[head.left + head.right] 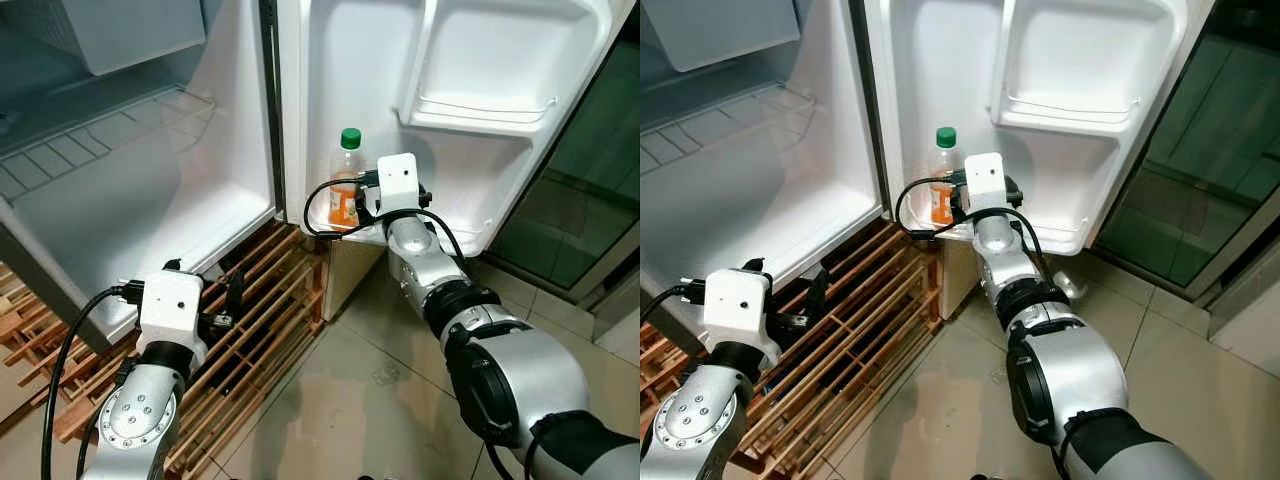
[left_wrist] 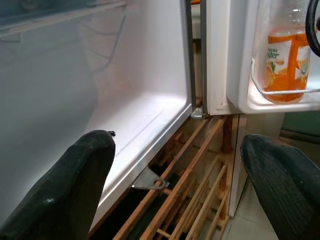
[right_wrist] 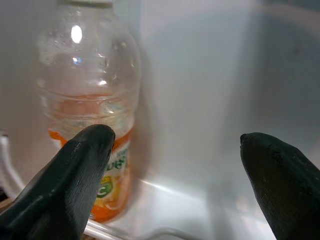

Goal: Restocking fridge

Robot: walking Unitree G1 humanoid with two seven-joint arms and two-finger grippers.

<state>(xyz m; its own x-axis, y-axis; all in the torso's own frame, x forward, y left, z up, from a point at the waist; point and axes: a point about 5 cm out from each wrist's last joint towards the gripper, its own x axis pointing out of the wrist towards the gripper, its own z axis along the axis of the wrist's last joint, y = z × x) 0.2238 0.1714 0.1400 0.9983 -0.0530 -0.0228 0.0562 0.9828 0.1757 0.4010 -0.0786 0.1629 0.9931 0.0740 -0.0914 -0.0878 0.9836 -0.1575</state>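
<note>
Bottle (image 1: 346, 182): orange drink, standing upright, long axis vertical, green cap up, in the lowest shelf of the open fridge door (image 1: 500, 200).
Right gripper (image 3: 175, 165): at that shelf, fingers spread wide, holding nothing, bottle beside one finger.
Left gripper (image 2: 175, 175): low before the wooden rack (image 1: 250, 330), fingers wide apart, empty.

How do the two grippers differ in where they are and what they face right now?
The right gripper reaches into the lower door shelf beside the orange bottle; the left gripper hangs low by the wooden rack, facing the fridge's bottom edge. The right nearly touches the bottle; the left is near the fridge's edge. Both are open and hold nothing.
</note>
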